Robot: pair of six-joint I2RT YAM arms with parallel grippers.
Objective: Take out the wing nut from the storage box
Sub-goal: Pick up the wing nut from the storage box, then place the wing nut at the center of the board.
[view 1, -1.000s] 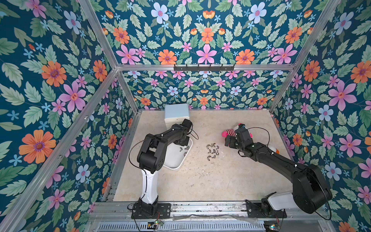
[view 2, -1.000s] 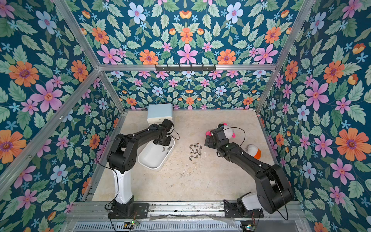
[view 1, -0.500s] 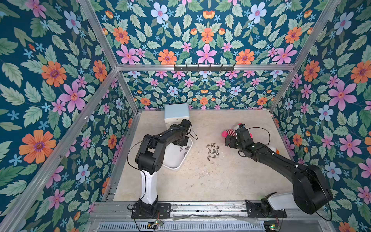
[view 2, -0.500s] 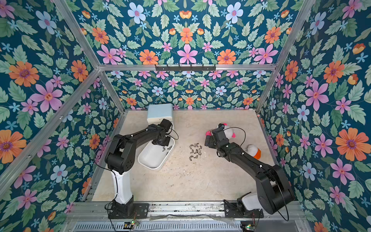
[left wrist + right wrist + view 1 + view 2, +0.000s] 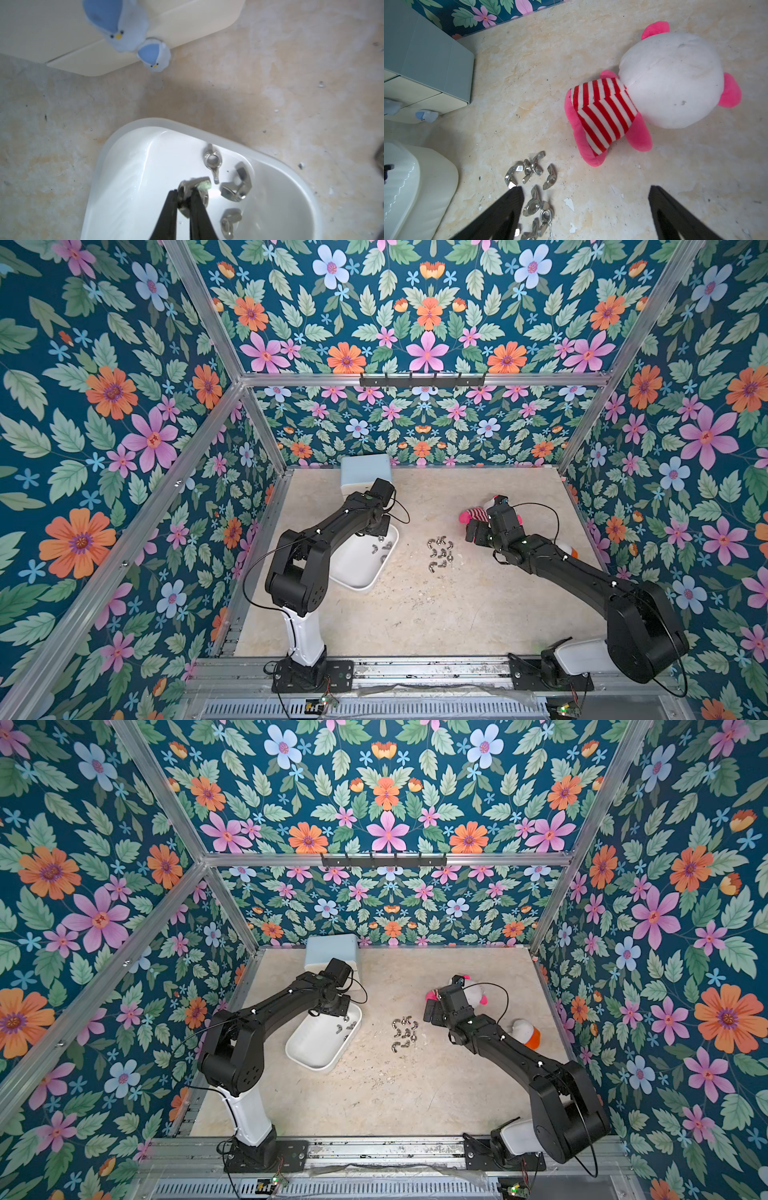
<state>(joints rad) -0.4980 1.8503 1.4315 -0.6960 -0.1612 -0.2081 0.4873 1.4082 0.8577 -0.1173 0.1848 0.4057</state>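
The storage box [image 5: 353,583] [image 5: 309,1058] is a shallow white tub left of the table's middle. My left arm reaches down into its far end. In the left wrist view my left gripper [image 5: 184,194] is shut on a silver wing nut [image 5: 188,186], held just above the box's floor [image 5: 135,176]. Three more wing nuts [image 5: 235,188] lie loose in the box beside it. My right gripper [image 5: 585,189] [image 5: 471,531] hangs open over the table, nothing between its fingers, with a pile of wing nuts [image 5: 533,172] [image 5: 441,553] [image 5: 404,1033] by one fingertip.
A mini chest of drawers [image 5: 365,472] [image 5: 331,950] [image 5: 425,62] with a pale blue top stands at the back, just behind the box. A pink and white plush toy [image 5: 654,83] [image 5: 473,514] lies beyond the right gripper. A white and orange object [image 5: 525,1031] sits near the right wall.
The left arm has shifted very slightly over the box's far end. The right arm has not moved.
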